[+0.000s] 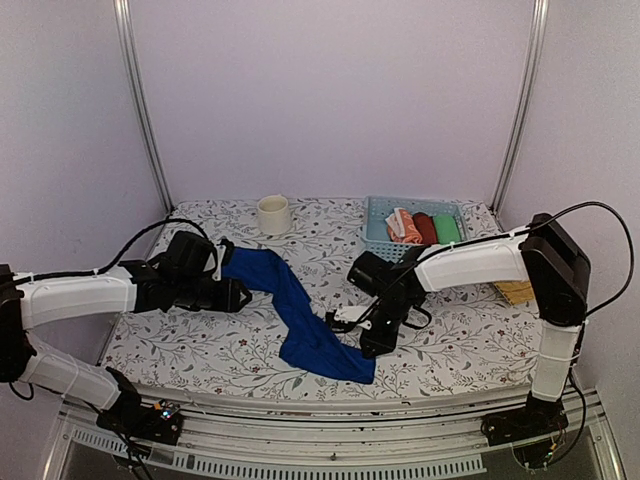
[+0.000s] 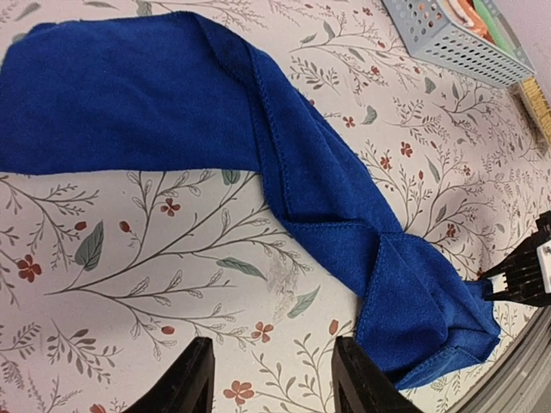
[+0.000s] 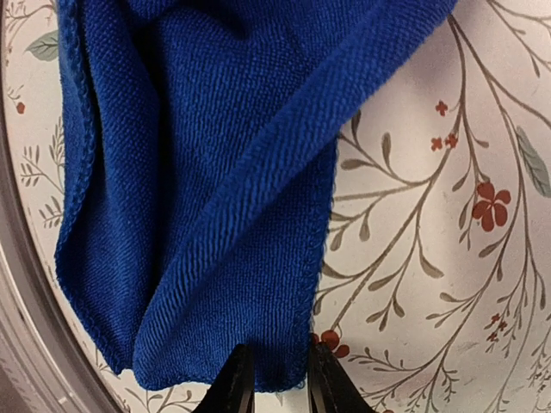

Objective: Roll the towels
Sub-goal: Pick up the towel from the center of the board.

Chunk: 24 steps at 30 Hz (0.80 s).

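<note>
The royal blue towel (image 1: 300,315) lies unrolled and twisted in a long diagonal strip on the flowered tablecloth. It also shows in the left wrist view (image 2: 172,95) and the right wrist view (image 3: 198,172). My right gripper (image 1: 368,338) (image 3: 280,383) is partly open around the towel's near right corner, with the hem between its fingers. My left gripper (image 1: 240,295) (image 2: 271,379) is open and empty, low over bare tablecloth beside the towel's far end. The orange-salmon towel (image 1: 403,227) lies rolled in the basket.
A light blue basket (image 1: 375,232) (image 2: 448,39) at the back right also holds a red roll (image 1: 425,228) and a green roll (image 1: 446,228). A cream cup (image 1: 273,214) stands at the back. A yellowish object (image 1: 515,291) lies under the right arm. The table's front edge is close to the towel's corner.
</note>
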Each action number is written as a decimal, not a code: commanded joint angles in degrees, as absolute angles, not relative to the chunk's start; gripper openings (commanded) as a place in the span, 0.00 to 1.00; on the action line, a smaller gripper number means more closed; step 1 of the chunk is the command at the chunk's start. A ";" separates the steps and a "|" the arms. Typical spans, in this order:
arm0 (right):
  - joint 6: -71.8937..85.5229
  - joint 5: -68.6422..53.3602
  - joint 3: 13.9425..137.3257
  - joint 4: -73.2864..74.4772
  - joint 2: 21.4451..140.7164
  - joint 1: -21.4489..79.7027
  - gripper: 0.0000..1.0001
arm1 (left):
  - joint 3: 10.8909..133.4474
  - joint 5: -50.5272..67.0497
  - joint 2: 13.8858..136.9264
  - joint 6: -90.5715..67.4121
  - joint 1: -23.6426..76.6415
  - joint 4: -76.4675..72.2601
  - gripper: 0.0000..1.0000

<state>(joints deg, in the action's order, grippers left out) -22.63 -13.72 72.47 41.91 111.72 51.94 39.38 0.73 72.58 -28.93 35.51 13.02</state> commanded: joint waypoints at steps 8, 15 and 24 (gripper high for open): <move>-22.50 19.17 63.93 35.50 112.98 50.80 0.17 | 39.24 0.13 70.65 -27.79 33.52 14.11 0.49; -23.03 15.38 65.90 35.58 110.89 40.10 0.12 | 39.42 0.71 72.31 -27.12 32.81 13.21 0.49; -20.60 -8.39 68.91 37.15 103.66 31.32 0.26 | 40.78 1.61 73.75 -26.94 32.52 12.64 0.49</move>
